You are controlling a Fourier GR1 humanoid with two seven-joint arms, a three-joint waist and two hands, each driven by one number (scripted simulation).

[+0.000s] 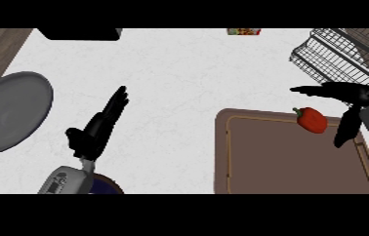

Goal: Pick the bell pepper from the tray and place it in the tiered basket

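Your bell pepper (312, 120) sits on the brown tray (281, 162), up near the tray's top right corner, stem end pointing up-left. It's red, smooth-skinned, lying on its side, and nothing grips it yet.

Your right hand (344, 94) is right beside the pepper, fingers spread and straight. One dark digit reaches left above the pepper, another hangs down just to the pepper's right. So the hand is released, bracketing the pepper w/o closing on it. Contact: can't tell from this view.

Your left hand (97, 127) rests mid-counter at the view's left, fingers straight, holding nothing.

The wire basket (333, 54) stands at the top right, near the right hand, so the carry looks short.

Handling, as a guess: a pepper is light, hollow, fairly stiff, but its waxy skin is slick and the lobed body can roll. Take it across the fat middle, thumb one side and fingers opposite, not by the stem. Close around the widest part so it doesn't squirt out sideways.

Also in view: grey plate (18, 108) at far left, small box (244, 31) at the top edge.
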